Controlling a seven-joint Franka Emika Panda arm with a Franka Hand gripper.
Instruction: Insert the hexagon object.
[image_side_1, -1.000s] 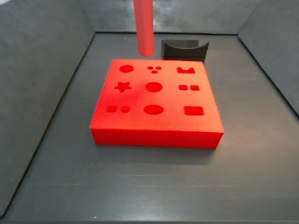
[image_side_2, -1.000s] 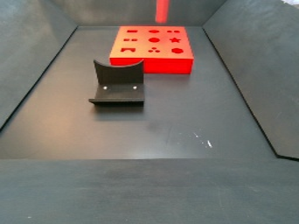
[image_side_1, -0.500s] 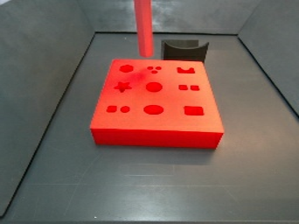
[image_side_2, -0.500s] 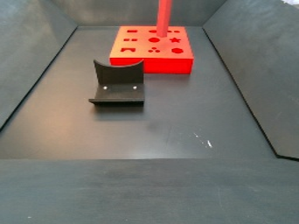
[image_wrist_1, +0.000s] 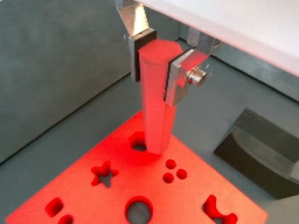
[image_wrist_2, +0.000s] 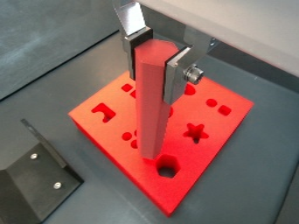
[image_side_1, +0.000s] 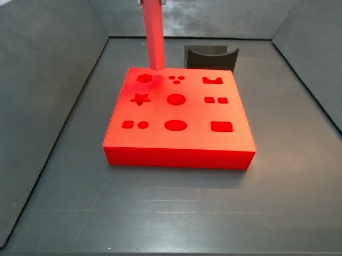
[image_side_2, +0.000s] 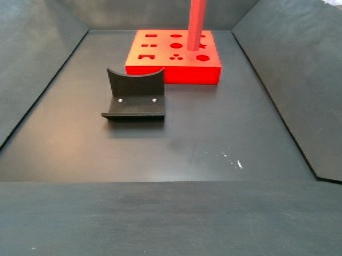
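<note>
Above the block (image_side_1: 177, 113), gripper (image_wrist_1: 162, 63) pinching the rod (image_wrist_2: 153, 109) upright: alignment step; next, lower into the hexagon hole (image_side_1: 144, 77).

In a wrist view the gripper (image_wrist_2: 158, 54) has its jaws closed on the upper end of the hexagon object (image_wrist_2: 153, 109), which stands upright. The rod's lower end hovers just above the red block (image_wrist_2: 111, 127) near one corner. The fixture (image_wrist_2: 41, 178) stands apart on the dark surface (image_wrist_2: 47, 61).

Light: even, soft, fairly bright | Shadows: faint beside red block (image_side_1: 178, 112) | Glare: none | Focus: gripper (image_wrist_1: 158, 48) slightly blurred
</note>
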